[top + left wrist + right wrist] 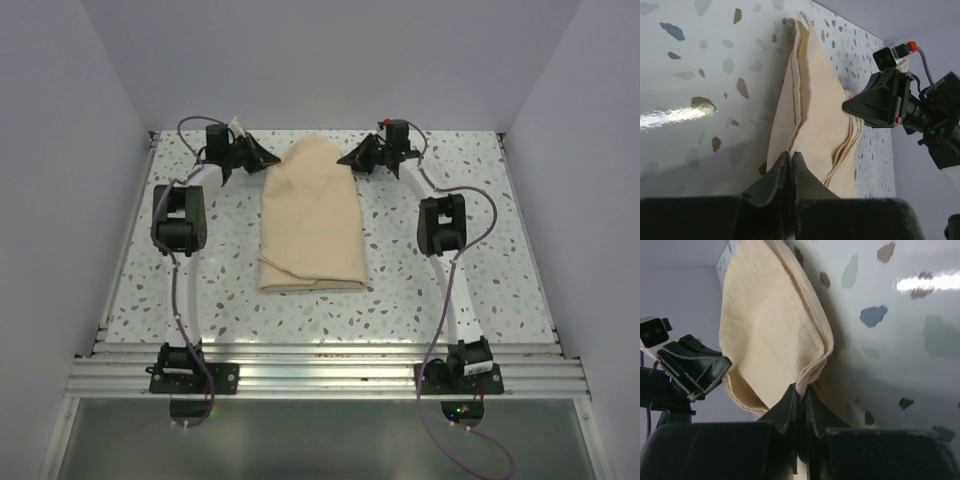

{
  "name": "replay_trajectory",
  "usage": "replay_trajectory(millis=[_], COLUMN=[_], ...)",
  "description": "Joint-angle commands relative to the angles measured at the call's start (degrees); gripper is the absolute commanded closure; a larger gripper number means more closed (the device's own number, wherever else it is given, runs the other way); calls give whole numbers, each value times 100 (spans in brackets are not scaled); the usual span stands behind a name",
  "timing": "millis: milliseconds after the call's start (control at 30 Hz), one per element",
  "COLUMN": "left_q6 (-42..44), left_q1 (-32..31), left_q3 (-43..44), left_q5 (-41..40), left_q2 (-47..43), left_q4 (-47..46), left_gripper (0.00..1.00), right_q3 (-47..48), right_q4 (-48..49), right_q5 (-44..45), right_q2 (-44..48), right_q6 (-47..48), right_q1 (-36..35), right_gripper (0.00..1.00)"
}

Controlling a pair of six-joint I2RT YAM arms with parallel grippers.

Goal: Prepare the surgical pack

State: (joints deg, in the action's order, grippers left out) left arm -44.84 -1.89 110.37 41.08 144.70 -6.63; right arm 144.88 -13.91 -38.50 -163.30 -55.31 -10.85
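Tan woven wrap sheet on speckled tabletop

The table has a glossy white top speckled with grey, brown and bluish flecks, and it catches a streak of glare in both wrist views. Ribbed aluminium rails run across its near edge from side to side. One thing lies on the top: the tan wrap sheet, folded into a long layered shape that runs from near to far about midway between the sides. Its near end is wide and squared, with a loose fold crossing the near-left corner, and it stops well short of the rails. Toward the far edge the cloth narrows to a rounded peak, its stacked edges showing along both sides.
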Motion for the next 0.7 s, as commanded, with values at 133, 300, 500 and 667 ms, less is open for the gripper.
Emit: replay_trajectory(millis=[133, 300, 500, 667], left_q6=[870, 1346, 1881, 2286], left_q1=[22, 22, 22, 22], left_q3=[-1480, -2220, -3336, -3987], left_q5=[419, 463, 330, 102], left_q2=[-2094, -3017, -4116, -4810], left_q4=[548, 1268, 1953, 2333], left_gripper=[100, 100, 100, 100], right_q3=[-1951, -2577, -4247, -5258], right_q4=[-603, -1632, -1729, -2044], right_q5=[-456, -667, -711, -588], right_q2=[2600, 3374, 4657, 5370], right_q6=[556, 1363, 1654, 2146], right_q1=[-14, -31, -92, -294], right_gripper=[100, 100, 100, 100])
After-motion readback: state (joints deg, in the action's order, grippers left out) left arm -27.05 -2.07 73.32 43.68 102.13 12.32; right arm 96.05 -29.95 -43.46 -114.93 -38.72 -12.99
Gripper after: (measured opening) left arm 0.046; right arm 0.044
